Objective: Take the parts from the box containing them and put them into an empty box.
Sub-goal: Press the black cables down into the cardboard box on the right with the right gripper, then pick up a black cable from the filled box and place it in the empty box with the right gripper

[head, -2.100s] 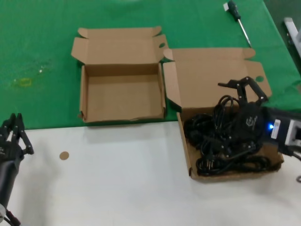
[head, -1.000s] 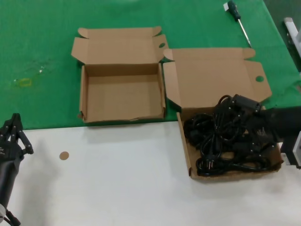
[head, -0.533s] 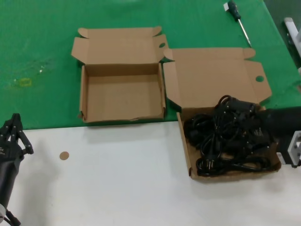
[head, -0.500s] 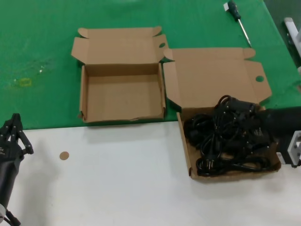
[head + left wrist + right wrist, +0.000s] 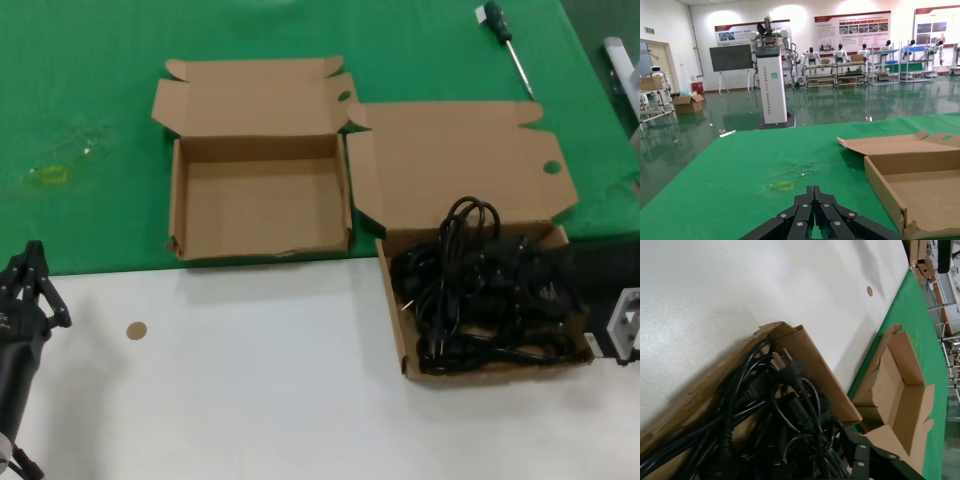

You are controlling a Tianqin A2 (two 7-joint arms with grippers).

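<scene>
The black power cords (image 5: 485, 295) lie tangled in the right cardboard box (image 5: 392, 310), whose wide-winged lid (image 5: 450, 160) lies open behind it. The empty box (image 5: 260, 210) stands to its left on the green cloth. My right gripper (image 5: 548, 285) is sunk into the right side of the cord pile. In the right wrist view one finger (image 5: 863, 456) stands off to the side with cords (image 5: 770, 410) between the jaws; the other finger is hidden. My left gripper (image 5: 27, 290) is shut and empty, parked at the near left; it also shows in the left wrist view (image 5: 813, 192).
A screwdriver (image 5: 507, 45) lies far back right on the green cloth. A small brown disc (image 5: 136, 330) lies on the white table (image 5: 250, 400) near the left arm. The empty box (image 5: 920, 185) shows beside the left gripper in its wrist view.
My right gripper has dropped from above the cords down into the pile and drawn back to the right. The cords have shifted and one loop now stands up at the back. The left arm has stayed put.
</scene>
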